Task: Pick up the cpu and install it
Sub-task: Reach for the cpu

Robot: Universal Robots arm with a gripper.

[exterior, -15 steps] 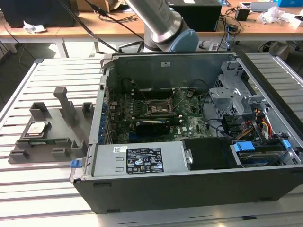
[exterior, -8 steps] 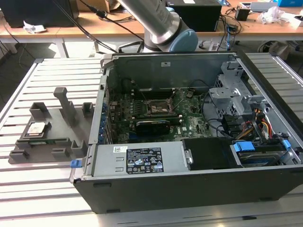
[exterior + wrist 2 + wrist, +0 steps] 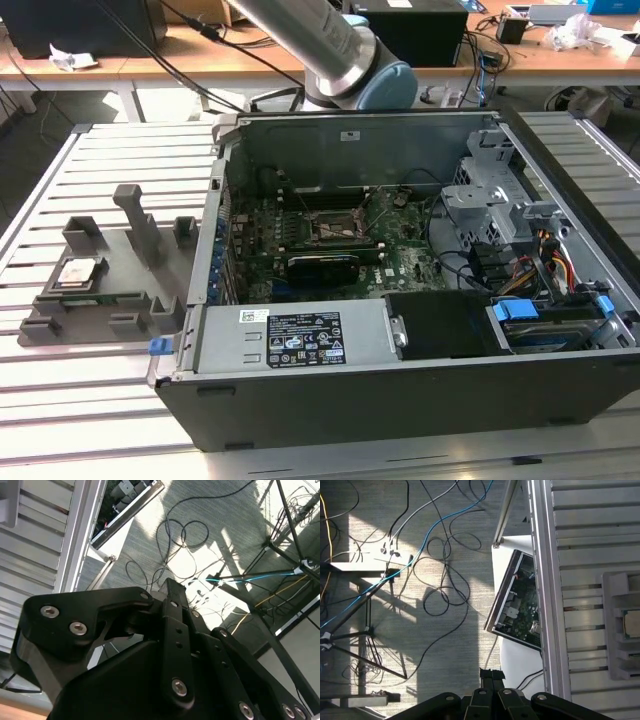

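Observation:
The cpu (image 3: 78,272), a small silvery square chip, lies flat on the grey plastic fixture (image 3: 110,300) on the slatted table, at the exterior view's left. The first wrist view catches the cpu (image 3: 633,624) on that fixture (image 3: 619,605) at the picture's edge. My gripper (image 3: 491,673) hangs beyond the table's side over the floor, well away from the cpu, shut with nothing in it. In the second wrist view the gripper (image 3: 173,587) shows as black linkage against the floor. The dark motherboard socket (image 3: 338,230) sits inside the open computer case (image 3: 400,390).
The arm (image 3: 330,45) enters from the exterior view's top, behind the case. Loose cables (image 3: 440,580) and stand legs (image 3: 365,630) cover the floor under the gripper. A bare circuit board (image 3: 517,610) lies below the table edge. Drive bays and wiring fill the case's right side.

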